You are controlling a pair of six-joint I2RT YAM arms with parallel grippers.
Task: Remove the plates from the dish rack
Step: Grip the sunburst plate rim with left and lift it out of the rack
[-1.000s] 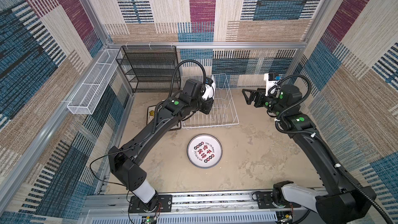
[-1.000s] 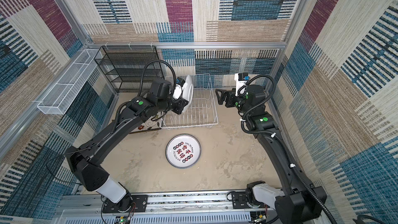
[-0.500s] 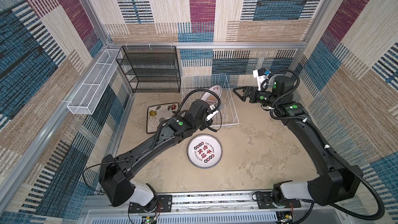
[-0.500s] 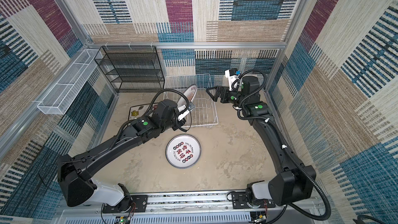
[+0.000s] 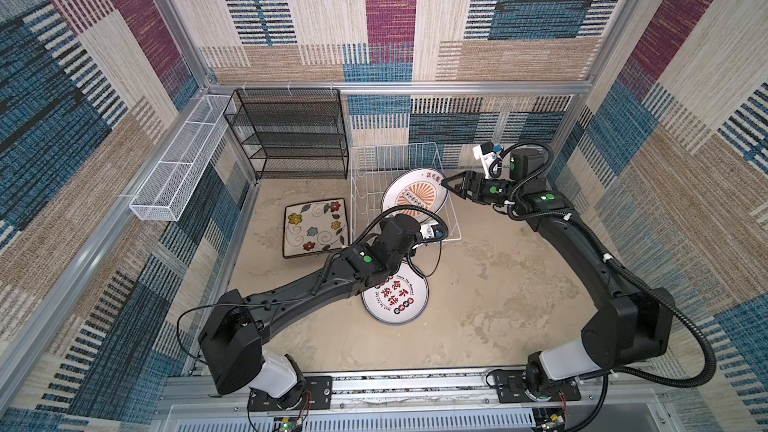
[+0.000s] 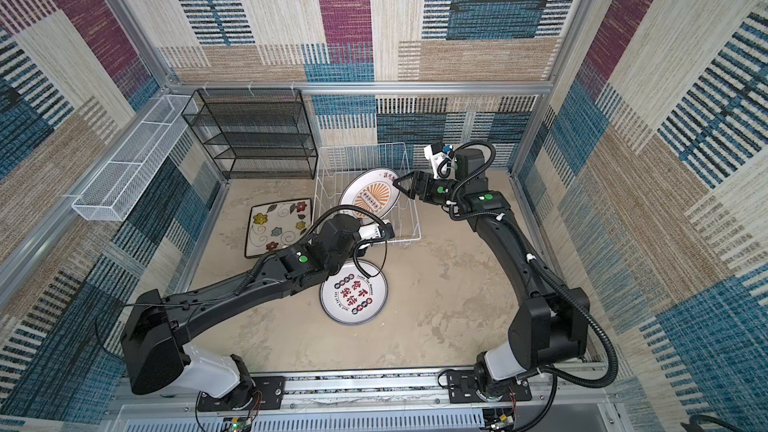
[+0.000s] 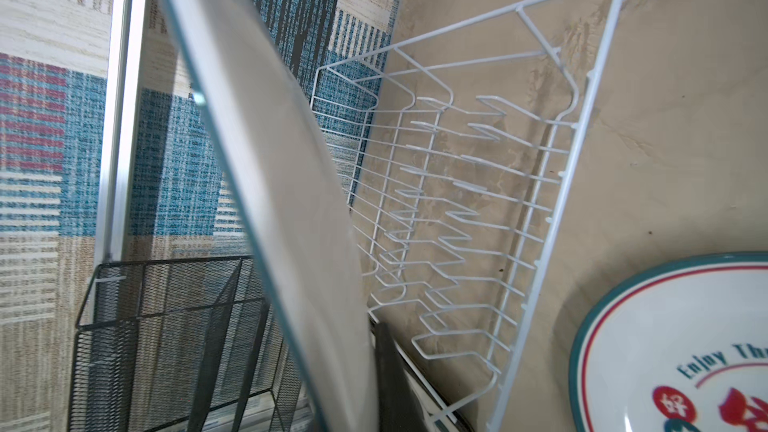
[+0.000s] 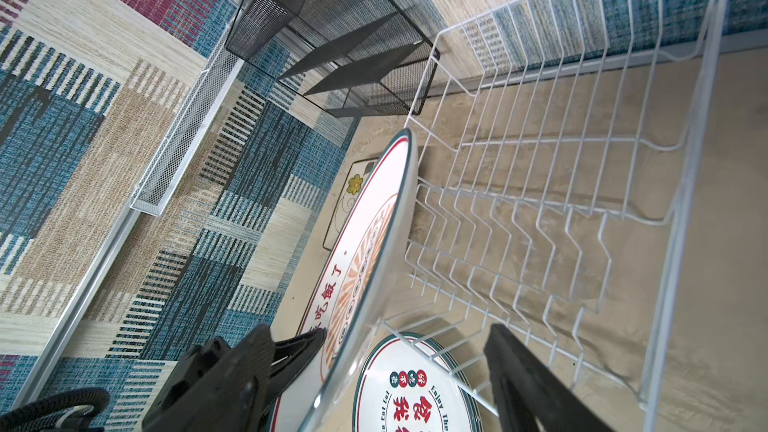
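- The sunburst plate (image 5: 415, 197) is hanging tilted over the rack (image 5: 395, 157), with its printed face turned upward. I cannot tell whether its low edge is touching the wires.
- The left gripper (image 5: 417, 224) is clamping shut on that plate's near rim. In its wrist view the plain white back is crossing the frame almost edge-on.
- The right gripper (image 5: 448, 184) is standing wide open at the plate's far-right rim. Its fingers (image 8: 291, 351) are straddling the edge, one on each face, and not visibly pressing.
- The plate is looking like glazed ceramic or melamine: stiff, smooth and slick, with a thin teal-lined lip.
- I am judging it fairly heavy for a rim pinch, and likely to swing or slip while only one edge is gripped.
- The raised rim is looking like the best hold, with pads flat on both faces and two opposite grips stopping it from pivoting. A knock against the wires could be chipping it.
- The rack is showing thin white coated wire, flared sides and rows of bent tines. It is looking light enough to shift if the plate drags on it. No other plate is showing in its slots.
- A lettered plate (image 5: 395, 297) is lying flat on the sandy table (image 5: 498, 284) just near of the rack.
- A square plate (image 5: 314, 228), cream with flowers, is lying flat to the rack's left.
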